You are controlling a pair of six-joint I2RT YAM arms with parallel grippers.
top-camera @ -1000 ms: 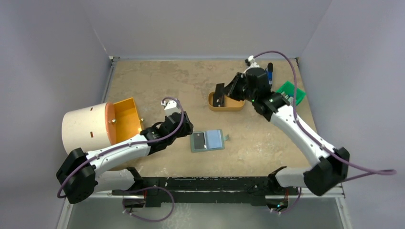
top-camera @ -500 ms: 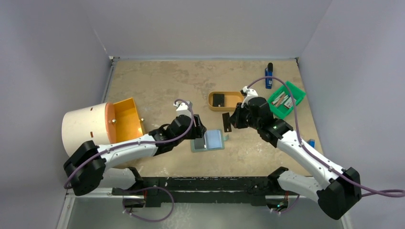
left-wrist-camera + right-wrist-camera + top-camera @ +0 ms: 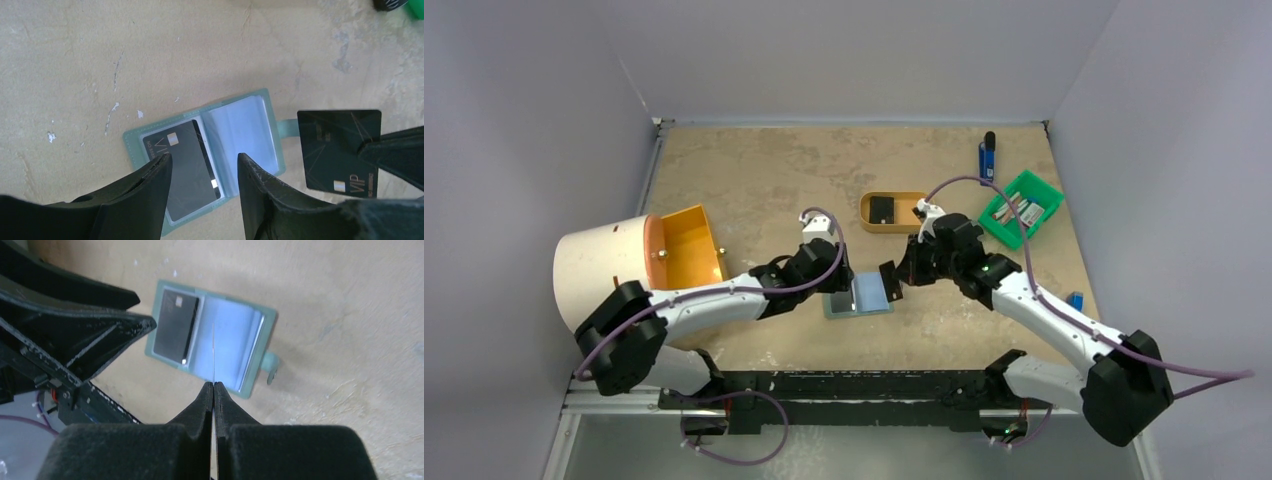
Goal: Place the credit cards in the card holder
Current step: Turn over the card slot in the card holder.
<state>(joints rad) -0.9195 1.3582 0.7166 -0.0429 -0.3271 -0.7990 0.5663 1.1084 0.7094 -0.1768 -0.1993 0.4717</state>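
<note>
Clamps black VIP credit card [image 3: 340, 150] in right pincer [image 3: 214, 385] at right edge of open sage-green soft card holder [image 3: 240, 130], mid-frame; holds left pincer [image 3: 204, 159] apart over it.

"VIP" stands on the black card [image 3: 340, 150].

Beyond the right fingers [image 3: 906, 272] sits a tan oval tray [image 3: 899, 228]; farther right, a green bin [image 3: 1031, 179] with a blue stapler [image 3: 987, 158] behind it. Well left of the left fingers [image 3: 836, 288] lies a cream drum [image 3: 604, 265] beside an orange box [image 3: 686, 240].

Overhead wide; wrist views close, downward, sharing card holder [image 3: 250, 135].
</note>
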